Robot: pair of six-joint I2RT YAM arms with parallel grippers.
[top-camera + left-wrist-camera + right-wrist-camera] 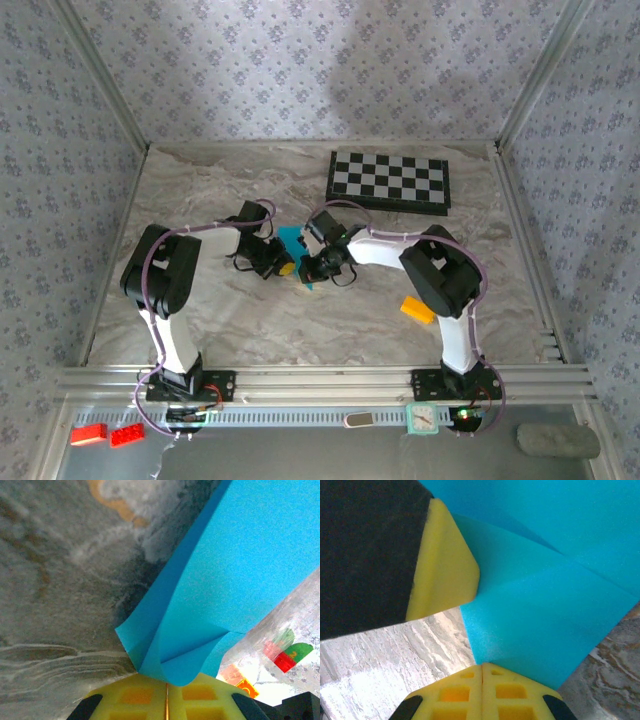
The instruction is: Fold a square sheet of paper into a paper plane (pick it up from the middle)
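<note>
chessboard [389, 182] far right; orange block [417, 309] near right; red bricks [88, 433] off-table.

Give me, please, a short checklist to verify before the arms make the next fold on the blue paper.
1. Left gripper shut on the blue paper sheet: ok.
2. Right gripper shut on the same sheet: ok.
3. Folds present in the sheet: ok, creases are visible.
4. Sheet lifted off the marble table: cannot tell.
5. Orange block apart from the sheet, beside the right arm: ok.
6. Chessboard apart from the sheet, at the far edge: ok.
</note>
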